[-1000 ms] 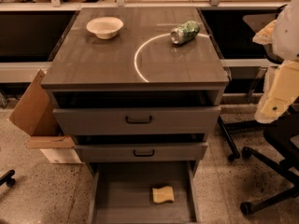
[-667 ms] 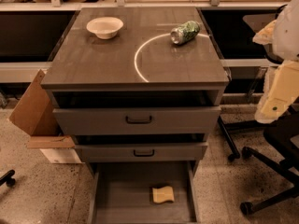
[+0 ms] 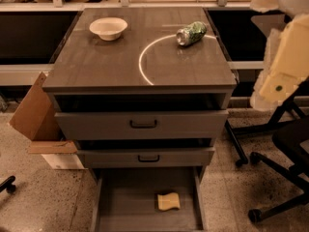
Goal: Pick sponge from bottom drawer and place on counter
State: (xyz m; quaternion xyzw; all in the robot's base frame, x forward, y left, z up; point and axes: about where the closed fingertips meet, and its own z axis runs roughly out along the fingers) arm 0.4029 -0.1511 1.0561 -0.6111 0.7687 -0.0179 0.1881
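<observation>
The yellow sponge lies on the grey floor of the open bottom drawer, right of its middle. The counter above is dark wood-grain with a thin white arc. My pale yellow padded gripper hangs at the right edge of the camera view, level with the counter and right of the cabinet, far from the sponge.
A white bowl sits at the counter's back left and a green can lies on its side at the back right. A cardboard box stands left of the cabinet. Black office chair legs stand at the right.
The gripper sits a little higher and further left in the frame. The sponge has not moved in the drawer.
</observation>
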